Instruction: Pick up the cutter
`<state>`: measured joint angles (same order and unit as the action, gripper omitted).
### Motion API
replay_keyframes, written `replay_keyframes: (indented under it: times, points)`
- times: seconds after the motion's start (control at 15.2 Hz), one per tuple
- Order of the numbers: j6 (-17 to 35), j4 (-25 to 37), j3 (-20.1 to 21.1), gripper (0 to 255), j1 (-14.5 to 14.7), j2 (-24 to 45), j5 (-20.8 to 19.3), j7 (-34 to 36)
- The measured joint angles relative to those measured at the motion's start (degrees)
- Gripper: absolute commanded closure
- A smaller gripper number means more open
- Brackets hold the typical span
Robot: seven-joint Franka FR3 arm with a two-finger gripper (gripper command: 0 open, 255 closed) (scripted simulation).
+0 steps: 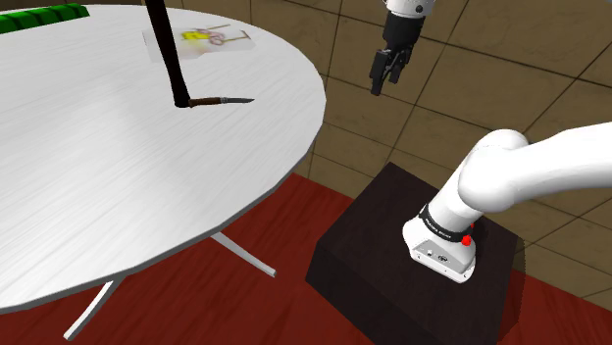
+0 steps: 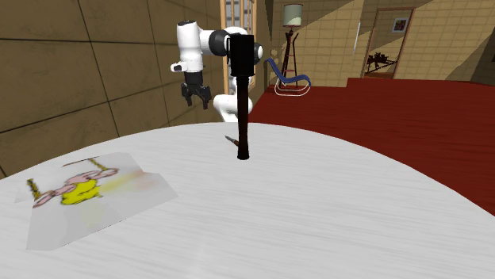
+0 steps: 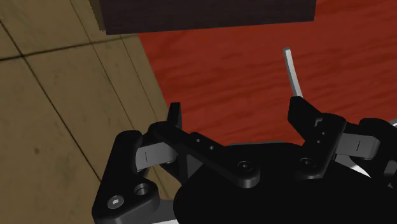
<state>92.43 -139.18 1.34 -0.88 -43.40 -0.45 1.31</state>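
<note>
The cutter (image 1: 221, 100) lies on the round white table (image 1: 98, 186). It is a short brown handle with a grey pointed blade, joined at the foot of a tall black upright bar (image 1: 167, 54). In the second exterior view the bar (image 2: 242, 95) stands mid-table (image 2: 317, 206) with the cutter's blade (image 2: 232, 140) at its base. My gripper (image 1: 384, 83) hangs in the air beyond the table's edge, to the shoulder view's right of the cutter and well apart from it. It also shows behind the table (image 2: 196, 97). Its fingers stand apart with nothing between them (image 3: 235, 114), over the red floor.
A paper sheet with a yellow drawing (image 1: 201, 41) (image 2: 87, 190) lies on the table behind the cutter. A green thing (image 1: 44, 17) sits at the table's far edge. The dark stand (image 1: 392, 255) is on red floor. A white table leg (image 3: 291, 70) shows past the fingers.
</note>
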Motion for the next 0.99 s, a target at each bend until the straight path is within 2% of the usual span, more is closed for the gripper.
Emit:
replay_keyframes:
  times: [0.33,0.99]
  points:
    - [2.82,3.35,0.65,0,2.23,5.61,0.53,-3.09]
    - [7.80,19.18,3.70,0,8.51,24.47,1.79,-13.27]
